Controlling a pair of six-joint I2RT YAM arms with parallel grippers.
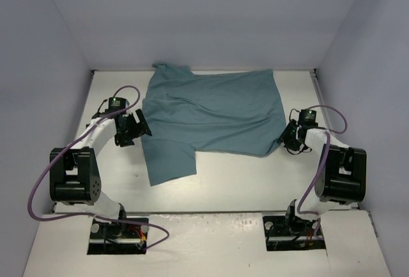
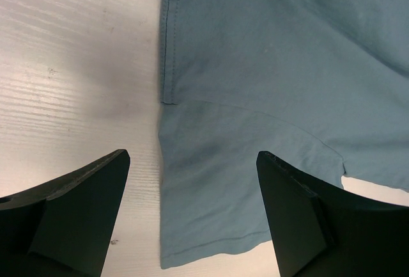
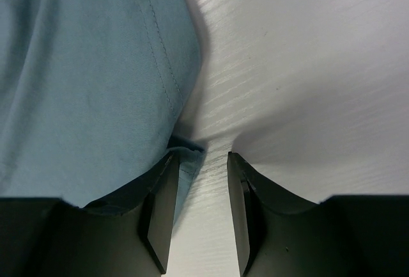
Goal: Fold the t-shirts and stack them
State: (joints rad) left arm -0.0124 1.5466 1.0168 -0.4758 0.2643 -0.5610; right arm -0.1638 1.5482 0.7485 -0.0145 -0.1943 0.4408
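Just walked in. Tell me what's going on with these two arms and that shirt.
Two robot arms flank a teal t-shirt that lies spread out, not yet folded, on the white table. The left gripper is wide open, low at the shirt's left edge, with the hem showing between its fingers. The right gripper sits at the shirt's right edge, jaws only narrowly apart, with a bit of cloth at the gap.
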